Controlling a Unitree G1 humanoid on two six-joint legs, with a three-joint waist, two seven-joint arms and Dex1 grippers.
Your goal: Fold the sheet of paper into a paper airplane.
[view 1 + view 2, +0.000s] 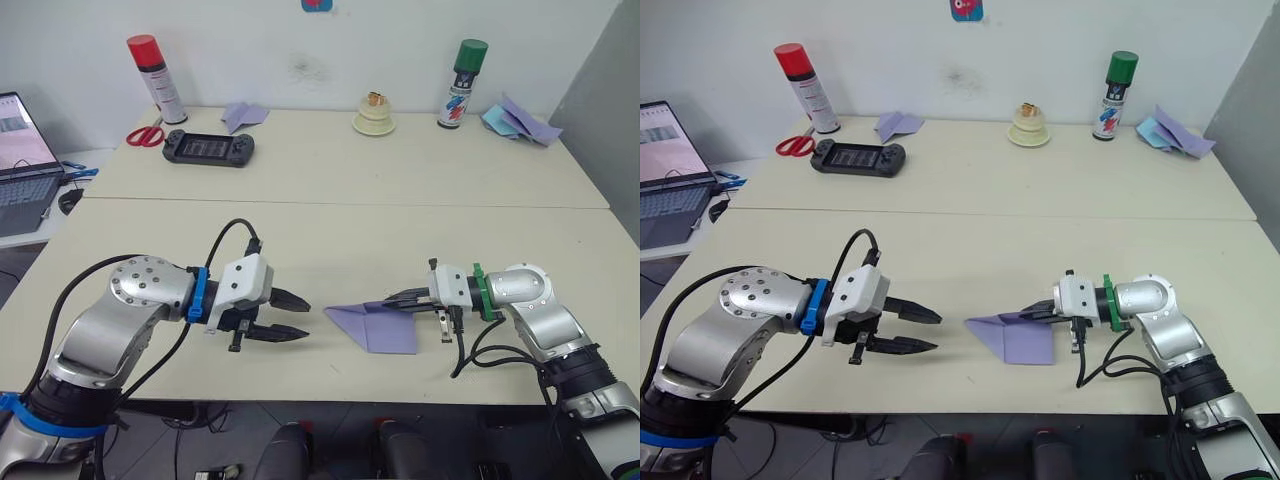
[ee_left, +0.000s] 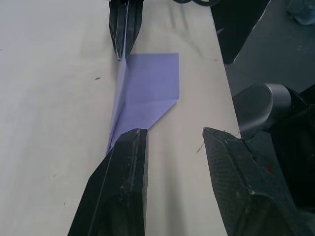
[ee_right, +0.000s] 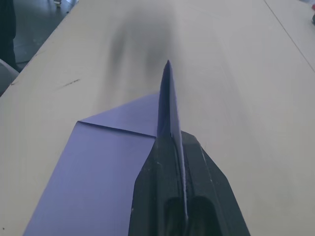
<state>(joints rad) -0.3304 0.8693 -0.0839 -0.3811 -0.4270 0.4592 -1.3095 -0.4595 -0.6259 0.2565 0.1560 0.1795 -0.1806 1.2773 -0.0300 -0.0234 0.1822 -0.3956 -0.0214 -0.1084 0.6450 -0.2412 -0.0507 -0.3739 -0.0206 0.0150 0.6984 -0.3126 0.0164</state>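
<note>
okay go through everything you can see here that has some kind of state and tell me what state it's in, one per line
paper airplane: partly folded, one wing flat on the table, the other flap pinched upright
right gripper: shut on the paper's raised flap
left gripper: open, holding nothing, near the paper's nose
laptop: lid open, screen lit
red-capped spray can: upright, capped
green-capped spray can: upright, capped
game console: lying flat

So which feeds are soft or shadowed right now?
Right wrist view: a dark smeared shadow on the table beyond the paper airplane, and the pinching fingers look soft. Left wrist view: near fingers soft, paper crisp. Head views: evenly lit.
</note>
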